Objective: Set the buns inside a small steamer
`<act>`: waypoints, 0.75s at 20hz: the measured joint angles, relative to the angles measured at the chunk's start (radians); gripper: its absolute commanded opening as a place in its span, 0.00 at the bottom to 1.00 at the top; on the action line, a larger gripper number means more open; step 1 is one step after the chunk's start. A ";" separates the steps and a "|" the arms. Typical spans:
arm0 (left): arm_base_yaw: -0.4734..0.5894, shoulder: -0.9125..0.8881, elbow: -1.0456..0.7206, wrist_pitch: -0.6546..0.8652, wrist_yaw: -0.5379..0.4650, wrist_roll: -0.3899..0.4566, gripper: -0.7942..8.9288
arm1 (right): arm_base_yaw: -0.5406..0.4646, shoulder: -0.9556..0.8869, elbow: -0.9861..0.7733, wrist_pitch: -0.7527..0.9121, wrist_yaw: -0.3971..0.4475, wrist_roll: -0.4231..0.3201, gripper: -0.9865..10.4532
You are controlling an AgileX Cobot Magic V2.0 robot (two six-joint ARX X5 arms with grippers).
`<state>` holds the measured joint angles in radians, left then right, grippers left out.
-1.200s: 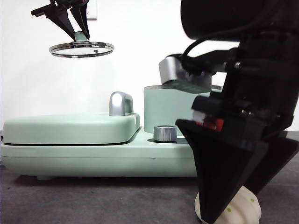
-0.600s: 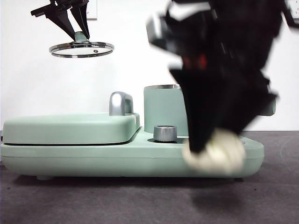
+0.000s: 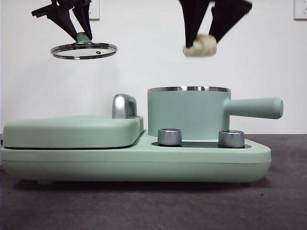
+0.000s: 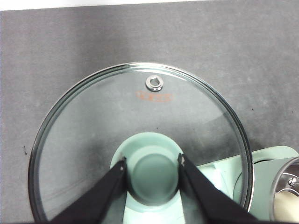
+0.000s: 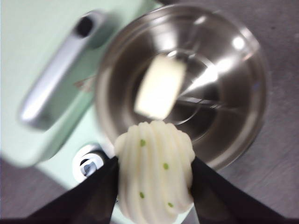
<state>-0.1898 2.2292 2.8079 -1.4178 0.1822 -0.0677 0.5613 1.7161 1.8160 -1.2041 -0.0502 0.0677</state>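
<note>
My right gripper (image 3: 201,44) (image 5: 154,177) hangs high over the small steamer (image 3: 188,113), shut on the ridged white bun (image 3: 200,46) (image 5: 155,171) with green specks. Seen from the right wrist, the steamer's steel inside (image 5: 219,88) lies open below, and the smooth cream bun (image 5: 160,87) rests on its floor. Up at the left, my left gripper (image 3: 82,32) (image 4: 152,169) is shut on the green knob (image 4: 152,172) of the glass lid (image 3: 84,50) (image 4: 140,121), holding it level in the air.
The steamer's long handle (image 3: 254,107) points right. A flat mint-green griddle lid (image 3: 72,130) with a chrome handle (image 3: 123,106) fills the left half of the base (image 3: 134,165). Two steel dials (image 3: 169,136) sit in front of the steamer.
The right gripper has lifted the ridged bun from the table at the front right up to a spot above the steamer. The left gripper and the lid have stayed still.
</note>
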 measured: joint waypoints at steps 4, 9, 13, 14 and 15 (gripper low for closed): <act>-0.005 0.000 0.000 0.000 0.000 0.000 0.10 | -0.058 0.128 0.052 0.013 0.002 -0.041 0.27; -0.005 0.000 0.000 0.000 0.000 0.000 0.11 | -0.086 0.214 0.052 0.016 0.003 -0.066 0.27; -0.005 0.000 0.000 0.000 0.000 0.000 0.11 | -0.085 0.235 0.052 0.019 0.028 -0.080 0.27; -0.005 0.000 0.000 0.000 0.000 0.000 0.11 | -0.085 0.240 0.052 0.019 0.028 -0.086 0.27; -0.005 0.000 0.000 0.000 0.000 0.000 0.11 | -0.085 0.246 0.052 0.019 0.028 -0.088 0.27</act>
<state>-0.1947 2.2292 2.8079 -1.4178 0.1822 -0.0677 0.4759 1.9625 1.8679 -1.1847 -0.0219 -0.0204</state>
